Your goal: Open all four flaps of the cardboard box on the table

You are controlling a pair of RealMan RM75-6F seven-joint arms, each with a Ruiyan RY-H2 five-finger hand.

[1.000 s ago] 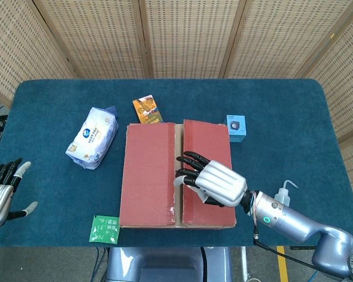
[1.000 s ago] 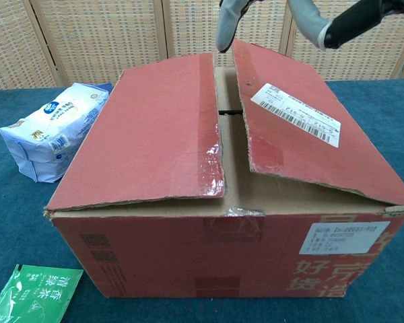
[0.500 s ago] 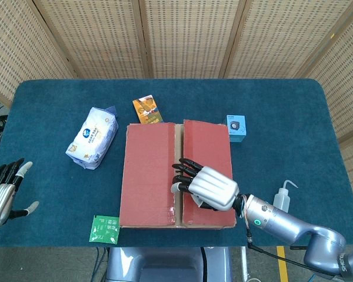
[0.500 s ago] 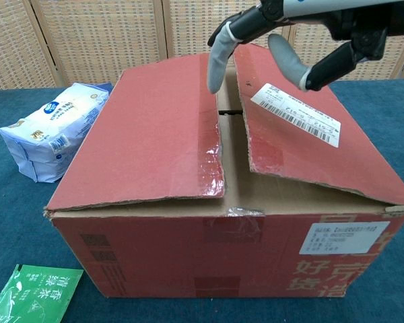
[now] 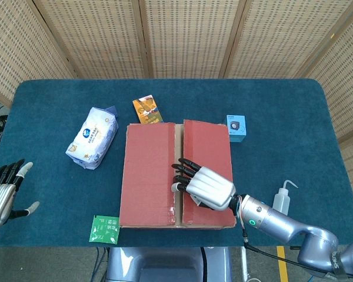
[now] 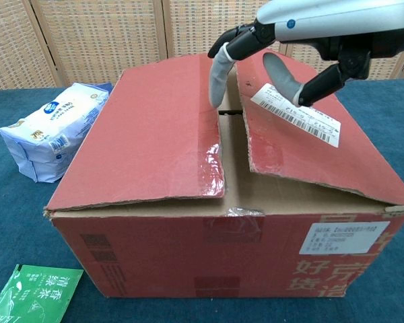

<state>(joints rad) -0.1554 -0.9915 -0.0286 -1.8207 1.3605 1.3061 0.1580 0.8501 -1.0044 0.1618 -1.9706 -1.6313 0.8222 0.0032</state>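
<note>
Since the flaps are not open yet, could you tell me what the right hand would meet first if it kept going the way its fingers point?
Probably the inner edge of the left flap, just across the centre gap; the right hand points left and downward there, though depth is uncertain.

Cardboard box (image 6: 229, 235) sits on the counter (image 6: 13, 222), two red top flaps lowered with a gap between. Right robot hand (image 6: 283, 47) hovers over the gap, one fingertip (image 6: 217, 84) dipping in. White packet (image 6: 47, 131) lies left of the box; green sachet (image 6: 30, 296) at the counter's near-left corner.
</note>
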